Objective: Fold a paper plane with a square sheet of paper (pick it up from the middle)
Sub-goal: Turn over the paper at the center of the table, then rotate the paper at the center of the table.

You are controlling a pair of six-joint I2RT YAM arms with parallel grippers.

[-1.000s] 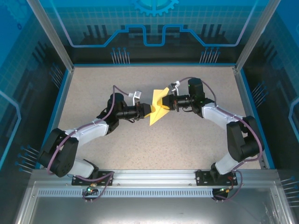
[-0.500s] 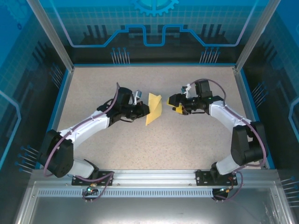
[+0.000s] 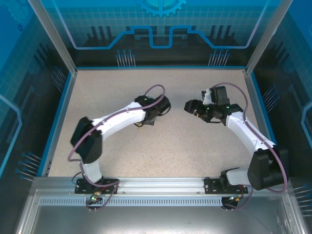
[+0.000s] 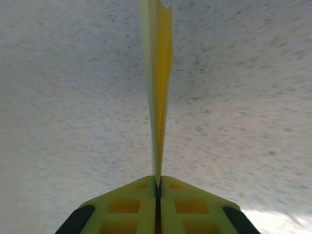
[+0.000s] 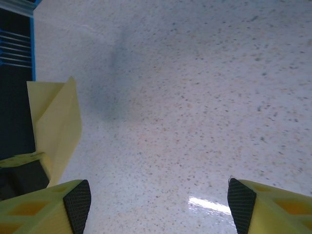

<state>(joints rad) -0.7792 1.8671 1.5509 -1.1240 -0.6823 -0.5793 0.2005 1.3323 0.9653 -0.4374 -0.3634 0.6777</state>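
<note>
On the left, my left arm (image 3: 114, 119) arches up from its base and bends in toward the middle of the speckled table (image 3: 195, 146). My left claw (image 4: 158, 189) is clamped tight. Its two yellow fingers (image 4: 126, 207) press together with only a thin seam between them, and the folded yellow paper (image 4: 159, 87) is pinched in that seam. From my left wrist the paper stands edge-on, a narrow blade running straight away from the fingertips with the table behind it. From my right wrist the same paper sits at the left edge as a flat panel with a slanted top corner, its lower end gripped by my left fingers. Further right, my right claw (image 5: 158, 202) gapes wide and grips nothing, one finger at each lower corner and bare table between them. It is near the paper but apart from it. My right arm (image 3: 248, 136) reaches in from the right side.
</note>
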